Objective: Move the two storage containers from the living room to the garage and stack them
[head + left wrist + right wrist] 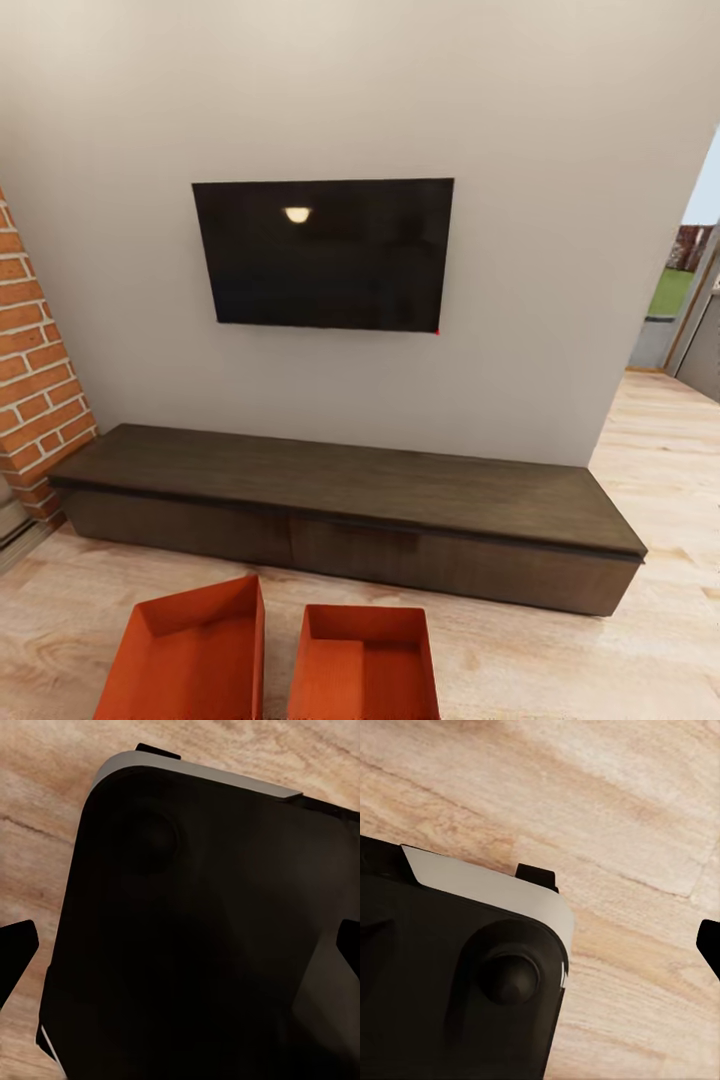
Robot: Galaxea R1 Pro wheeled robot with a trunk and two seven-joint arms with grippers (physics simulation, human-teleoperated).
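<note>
Both storage containers sit on the light wood floor (640, 600) of the living room, in front of the low bench (350, 490) under the wall screen (322, 253): left container (190, 655), right container (365, 665), side by side, just apart. Neither is lifted, so judged not yet started; carrying and stacking in the garage remain. Left wrist view: dark fingers (16, 949) at the frame edges, standing wide, holding nothing. Right wrist view: one fingertip (710, 941) over bare planks; spread cannot be told. Containers lie well away from both sets of fingers.

Dark robot base corner (457, 982), light wood plank floor (622, 817)
</note>
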